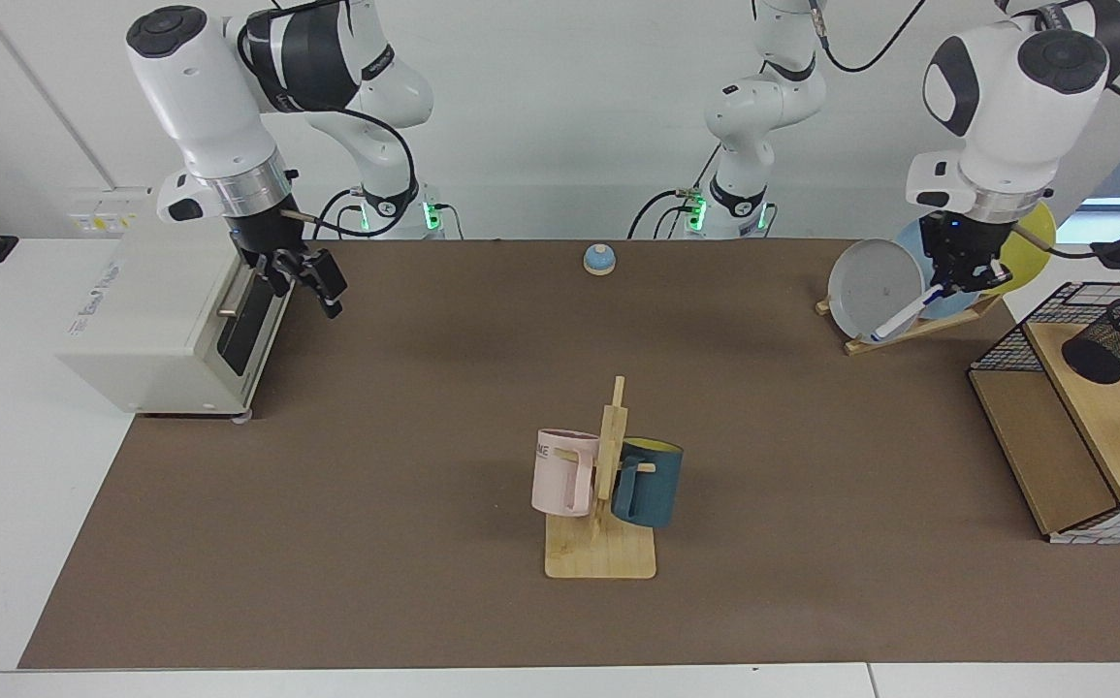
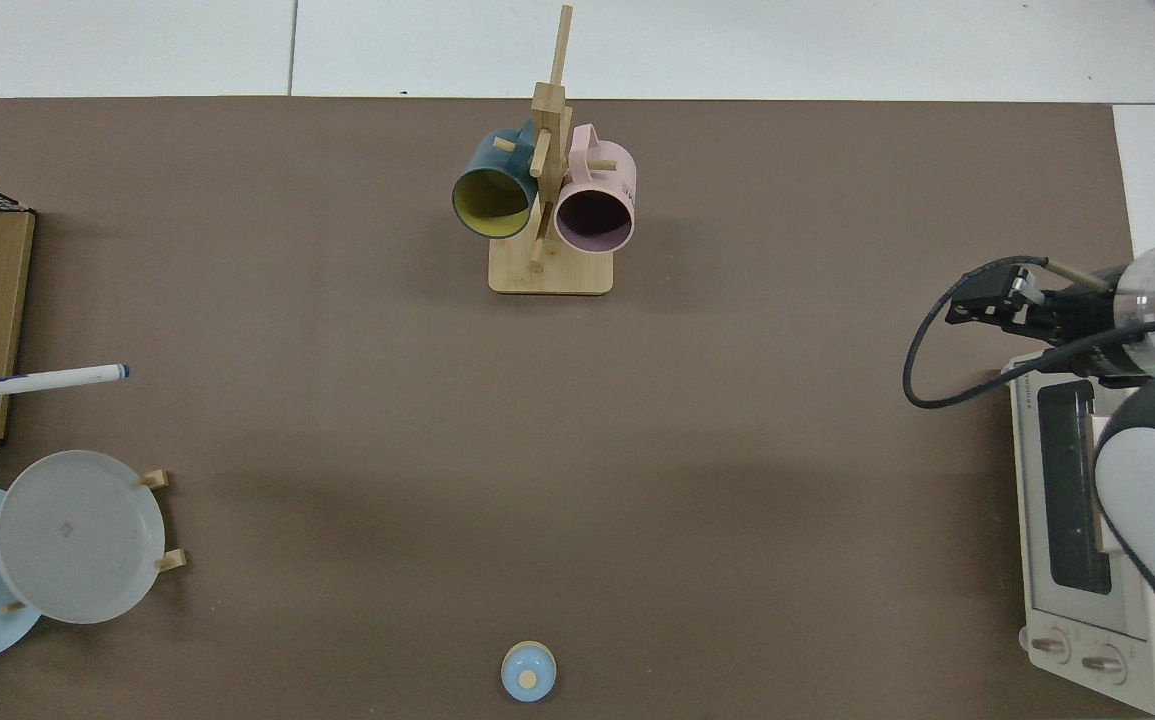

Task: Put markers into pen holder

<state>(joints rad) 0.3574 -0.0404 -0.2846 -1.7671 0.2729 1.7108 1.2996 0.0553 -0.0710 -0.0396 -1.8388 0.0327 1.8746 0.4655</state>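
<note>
Two arms hang over opposite ends of the brown table (image 1: 424, 582). In the facing view the left gripper (image 1: 955, 283) is up at about two o'clock, in front of the plate rack (image 1: 909, 325), its jaws clamped on the dark blue end of the marker (image 1: 901, 316); the white barrel slants down toward seven o'clock, clear of the table, across the grey plate (image 1: 875, 289). The top view shows only the marker (image 2: 57, 378) poking in from the nine o'clock edge, lying nearly level, with the gripper almost cut off. The pen holder (image 1: 1114, 339) appears in the facing view alone, tilted on the wooden shelf (image 1: 1117, 427) at three o'clock, well apart from the marker. The right gripper (image 1: 312, 276) hovers at ten o'clock just in front of the toaster oven (image 1: 162, 301), jaws spread and holding nothing; from above it (image 2: 987, 303) sits at three o'clock. The mug stand (image 1: 601, 553) with the pink mug (image 1: 560, 470) and blue mug (image 1: 652, 480) stands centrally.
</note>
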